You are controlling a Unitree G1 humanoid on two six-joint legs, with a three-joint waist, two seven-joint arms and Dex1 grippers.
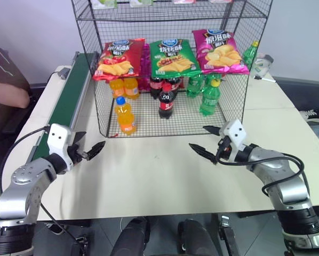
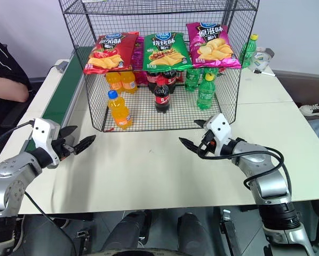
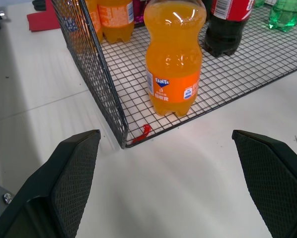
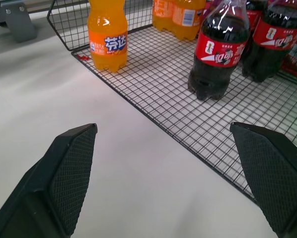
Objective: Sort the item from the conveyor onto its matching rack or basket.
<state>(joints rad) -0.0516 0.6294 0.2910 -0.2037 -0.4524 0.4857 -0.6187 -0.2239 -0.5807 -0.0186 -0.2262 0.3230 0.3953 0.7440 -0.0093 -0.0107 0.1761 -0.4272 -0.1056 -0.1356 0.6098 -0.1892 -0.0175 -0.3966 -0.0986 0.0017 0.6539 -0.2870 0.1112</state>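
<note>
One pale worktop [image 1: 165, 181] carries the rack [image 1: 170, 80], top cut off; both grippers' jaws released, empty.

Orange bottle [image 3: 174, 57]: blue-and-white "FANTA" logo on label; in right wrist view its label shows white Chinese characters. Cola bottle [image 4: 218, 49]: red label w/ white Chinese script. Chip bags [image 1: 170, 56]: Chinese print, illegible.

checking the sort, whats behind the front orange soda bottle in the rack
Behind the orange soda bottle in the wire rack, two more orange bottles stand at the back. The red chip bag hanging above covers their tops, so their caps cannot be seen.
</note>
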